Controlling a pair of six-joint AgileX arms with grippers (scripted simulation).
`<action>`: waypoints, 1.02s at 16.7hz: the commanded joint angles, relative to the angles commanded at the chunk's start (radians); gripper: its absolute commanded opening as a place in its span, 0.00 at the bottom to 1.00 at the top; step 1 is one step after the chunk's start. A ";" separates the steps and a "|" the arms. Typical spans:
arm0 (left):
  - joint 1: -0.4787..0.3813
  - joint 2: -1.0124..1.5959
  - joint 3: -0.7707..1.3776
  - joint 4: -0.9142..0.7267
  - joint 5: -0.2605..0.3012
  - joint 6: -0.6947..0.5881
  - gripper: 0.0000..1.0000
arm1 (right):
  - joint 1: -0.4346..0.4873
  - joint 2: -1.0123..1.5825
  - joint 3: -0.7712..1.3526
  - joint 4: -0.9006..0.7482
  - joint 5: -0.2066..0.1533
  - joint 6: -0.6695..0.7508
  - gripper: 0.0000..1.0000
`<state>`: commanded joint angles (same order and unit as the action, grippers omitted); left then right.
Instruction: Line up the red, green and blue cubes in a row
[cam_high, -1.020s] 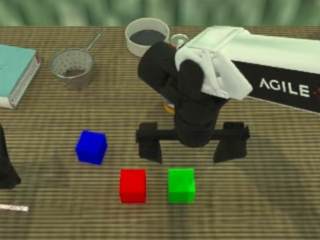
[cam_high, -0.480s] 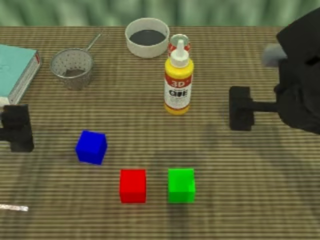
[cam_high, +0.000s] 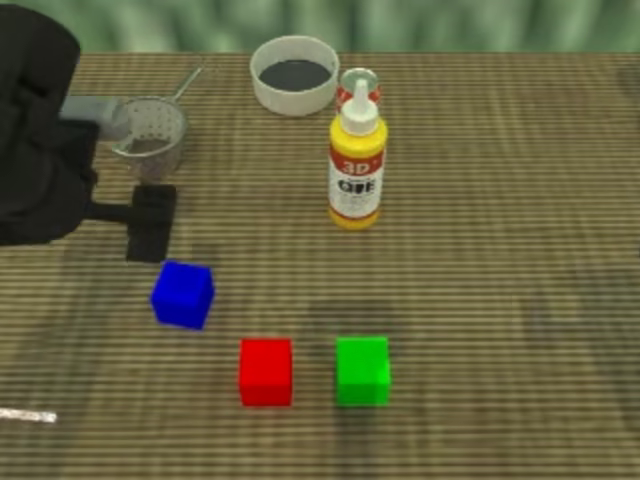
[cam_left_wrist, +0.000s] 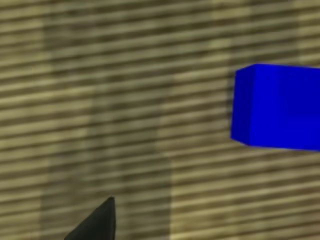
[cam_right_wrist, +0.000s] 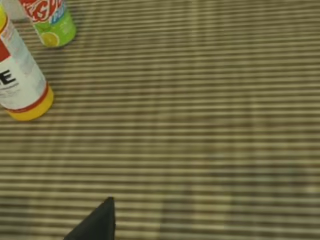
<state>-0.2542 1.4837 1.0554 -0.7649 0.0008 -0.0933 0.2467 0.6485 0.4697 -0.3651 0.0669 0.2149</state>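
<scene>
A: Where did we stand with the row?

B: The red cube (cam_high: 266, 371) and green cube (cam_high: 362, 370) already sat side by side, a small gap between them, toward six o'clock on the table (cam_high: 520, 300). The blue cube (cam_high: 182, 294) lay off the line, at about ten o'clock from the red one and turned slightly askew.

A: And our left gripper (cam_high: 150, 222)?

B: It hung at about eleven o'clock of the blue cube, not touching it. We could see only one dark finger, so we could not tell whether it was spread or closed. The right arm was out of the top view.

A: How should we have handled the pick?

B: In our judgement, centre over the cube, match its skew, and close on two flat opposite faces. The cubes looked smooth and sharp-edged; the tabletop was finely ribbed, like woven matting.
</scene>
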 joint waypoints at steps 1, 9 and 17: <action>-0.014 0.080 0.058 -0.042 0.000 -0.005 1.00 | -0.034 -0.092 -0.070 0.049 -0.005 -0.033 1.00; -0.091 0.502 0.396 -0.255 0.001 -0.034 1.00 | -0.223 -0.612 -0.444 0.341 -0.059 -0.204 1.00; -0.093 0.536 0.424 -0.267 0.001 -0.036 1.00 | -0.237 -0.649 -0.470 0.365 -0.067 -0.215 1.00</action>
<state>-0.3473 2.0196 1.4790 -1.0320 0.0017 -0.1291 0.0100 0.0000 0.0000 0.0000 0.0000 0.0000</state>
